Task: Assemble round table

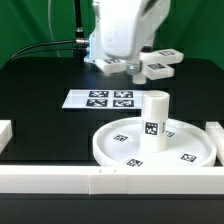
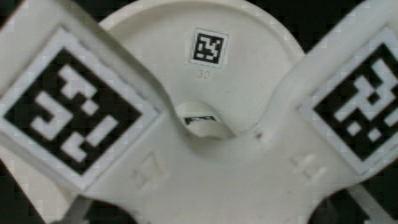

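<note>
The large round disc (image 1: pixel 130 150) lies on the table at the front right of the exterior view, with the short cylinder leg (image 1: pixel 153 120) standing upright at its centre. My gripper (image 1: pixel 120 68) is at the back, shut on the cross-shaped foot (image 1: pixel 158 64), which sticks out toward the exterior view's right. In the wrist view the foot (image 2: pixel 196 165) fills the picture. Two of its tagged arms spread to either side, a third arm (image 2: pixel 210 45) points away, and a small rounded stub shows in the middle. My gripper (image 2: pixel 199 205) is mostly hidden by the foot.
The marker board (image 1: pixel 100 98) lies flat between the gripper and the disc. Long white border rails run along the front edge (image 1: pixel 60 180) and at both sides (image 1: pixel 5 135). A green backdrop stands behind the black table.
</note>
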Tool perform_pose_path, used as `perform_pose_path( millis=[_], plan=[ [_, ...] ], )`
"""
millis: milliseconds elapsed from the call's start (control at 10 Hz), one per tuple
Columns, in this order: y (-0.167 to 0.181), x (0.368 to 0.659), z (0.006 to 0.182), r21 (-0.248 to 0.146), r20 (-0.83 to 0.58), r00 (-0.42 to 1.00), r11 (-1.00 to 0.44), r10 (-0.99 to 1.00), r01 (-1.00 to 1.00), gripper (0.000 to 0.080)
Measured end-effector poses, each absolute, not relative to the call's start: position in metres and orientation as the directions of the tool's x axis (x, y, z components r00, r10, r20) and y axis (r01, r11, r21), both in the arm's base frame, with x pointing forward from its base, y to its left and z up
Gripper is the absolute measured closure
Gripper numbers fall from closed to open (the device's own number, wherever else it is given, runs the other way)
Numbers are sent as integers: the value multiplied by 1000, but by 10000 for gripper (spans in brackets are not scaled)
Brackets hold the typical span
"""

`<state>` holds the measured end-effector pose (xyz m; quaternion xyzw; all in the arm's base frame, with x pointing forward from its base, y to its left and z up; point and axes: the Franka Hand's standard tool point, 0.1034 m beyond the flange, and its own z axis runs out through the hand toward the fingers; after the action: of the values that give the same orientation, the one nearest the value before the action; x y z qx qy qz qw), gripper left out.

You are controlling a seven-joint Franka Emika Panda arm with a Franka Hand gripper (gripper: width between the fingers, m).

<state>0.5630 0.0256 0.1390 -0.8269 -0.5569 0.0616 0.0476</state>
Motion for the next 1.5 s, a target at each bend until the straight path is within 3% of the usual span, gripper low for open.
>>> perform_pose_path(
  millis=[500,600,800,1500],
  plan=[
    [25,563,134,-156,-52,374,-377,926,913,354],
    [27,561,126,-123,-33,378,-379,925,917,354],
    [27,561,123,-103,-26,369,-370,929,923,354],
    [35,560,117,-111,-25,376,-377,926,920,353]
  ],
)
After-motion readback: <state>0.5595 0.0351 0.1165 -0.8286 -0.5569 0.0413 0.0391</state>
